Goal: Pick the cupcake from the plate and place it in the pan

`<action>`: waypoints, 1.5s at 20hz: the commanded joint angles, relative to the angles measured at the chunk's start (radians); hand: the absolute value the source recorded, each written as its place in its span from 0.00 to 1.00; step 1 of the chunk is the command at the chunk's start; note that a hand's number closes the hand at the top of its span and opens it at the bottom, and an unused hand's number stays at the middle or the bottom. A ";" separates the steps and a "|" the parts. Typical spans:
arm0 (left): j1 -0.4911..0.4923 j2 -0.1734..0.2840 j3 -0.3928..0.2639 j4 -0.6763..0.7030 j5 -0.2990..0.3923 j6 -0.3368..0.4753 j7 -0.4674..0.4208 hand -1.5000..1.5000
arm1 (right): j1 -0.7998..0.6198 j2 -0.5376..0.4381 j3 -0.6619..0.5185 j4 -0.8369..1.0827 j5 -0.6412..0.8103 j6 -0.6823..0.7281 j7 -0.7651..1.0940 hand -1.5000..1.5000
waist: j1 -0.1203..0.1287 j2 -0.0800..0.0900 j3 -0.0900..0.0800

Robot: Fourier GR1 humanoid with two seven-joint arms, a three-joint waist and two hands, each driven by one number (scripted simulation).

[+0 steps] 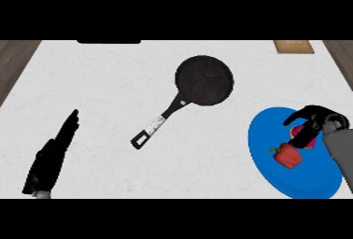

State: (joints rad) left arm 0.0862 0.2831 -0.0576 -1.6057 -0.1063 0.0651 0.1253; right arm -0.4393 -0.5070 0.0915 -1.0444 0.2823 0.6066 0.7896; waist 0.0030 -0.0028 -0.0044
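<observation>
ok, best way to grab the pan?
By the handle, not the pan's round black body. The handle is a narrow bar running down-left toward the robot, clear of other things; come from above and close across its width, nearer the left hand.

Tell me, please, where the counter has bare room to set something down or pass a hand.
Bare counter lies between the left hand and the pan, and again below the pan's handle, left of the blue plate. It is crowded on the plate, where the right hand curls over the cupcake beside a red pepper.
</observation>
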 commanded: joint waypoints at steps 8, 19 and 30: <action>-0.029 -0.030 0.016 0.002 -0.034 -0.027 0.021 0.50 | 0.079 0.097 -0.069 -0.093 -0.014 -0.028 0.036 1.00 | -0.005 0.001 0.004; -0.004 -0.028 0.052 0.008 -0.024 -0.021 0.010 0.50 | 0.263 0.161 0.087 -0.398 0.454 -0.550 0.253 1.00 | -0.028 -0.006 0.002; -0.015 -0.022 0.052 -0.020 -0.013 -0.054 0.020 0.50 | 0.067 0.124 0.221 -0.644 0.871 -0.645 0.269 1.00 | 0.005 0.000 0.004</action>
State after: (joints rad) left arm 0.0724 0.2499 -0.0223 -1.6015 -0.1442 0.0365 0.1397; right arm -0.3028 -0.4073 0.2727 -1.6435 1.0481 -0.0218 1.0058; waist -0.0056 -0.0065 -0.0021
